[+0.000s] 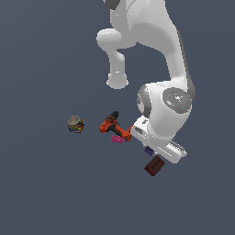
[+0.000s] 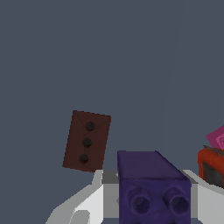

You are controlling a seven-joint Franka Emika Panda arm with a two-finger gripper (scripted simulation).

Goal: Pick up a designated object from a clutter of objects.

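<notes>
The tiny dark purple piece (image 2: 153,183) fills the space between my gripper's (image 2: 146,173) two white fingers (image 2: 89,199). They close against its two sides. In the exterior view the purple piece (image 1: 148,150) shows only as a small spot under my hand, where the gripper (image 1: 149,148) is mostly hidden. I cannot tell whether it is off the floor. The clutter lies around it: the dark red-brown block (image 1: 154,166) (image 2: 86,141) just beside it, the small pink piece (image 1: 117,138) (image 2: 217,136), and the orange-and-black power drill (image 1: 112,125) (image 2: 212,166).
A multicoloured cup (image 1: 75,124) stands alone towards the exterior view's left, beyond the drill. My white arm (image 1: 151,50) rises over the scene and hides the floor behind it. The floor is plain dark grey.
</notes>
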